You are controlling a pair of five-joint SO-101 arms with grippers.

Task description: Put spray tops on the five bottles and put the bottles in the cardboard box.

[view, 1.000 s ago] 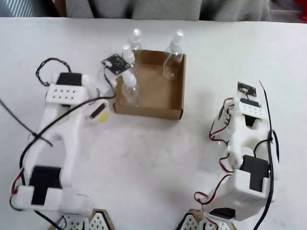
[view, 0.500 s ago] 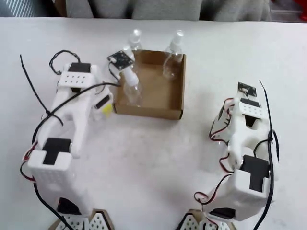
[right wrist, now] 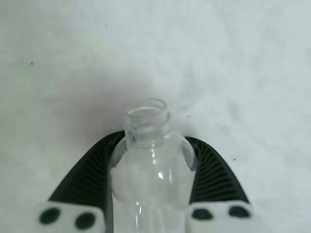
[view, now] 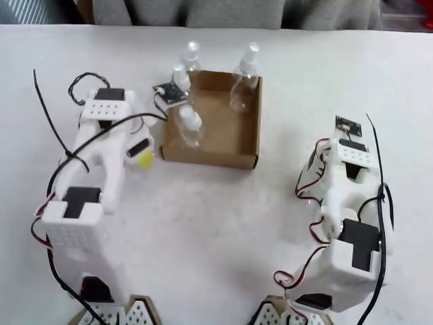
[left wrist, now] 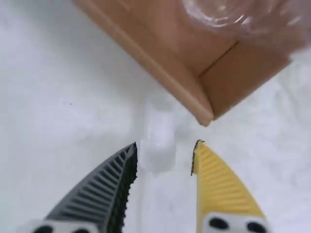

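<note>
The cardboard box (view: 210,160) stands at mid-table. A capped clear bottle (view: 191,126) stands inside near its left wall, and another (view: 242,88) is at its back right. Two more capped bottles (view: 191,51) (view: 180,76) rise at the back left corner; whether they stand inside is unclear. My left gripper (view: 141,154) hangs by the box's front left corner. In the left wrist view, the left gripper (left wrist: 164,156) is open around a white spray top (left wrist: 156,141) lying on the table. My right gripper (right wrist: 153,143) is shut on an uncapped clear bottle (right wrist: 148,121).
The right arm (view: 345,176) stays folded at the table's right side, well apart from the box. The box corner (left wrist: 206,114) is close ahead of the left fingers. Bare white table lies in front of the box.
The left arm has swung and folded in closer, its gripper staying by the box's front left corner. The bottle by the box's left wall shifted slightly. The right arm has not moved.
</note>
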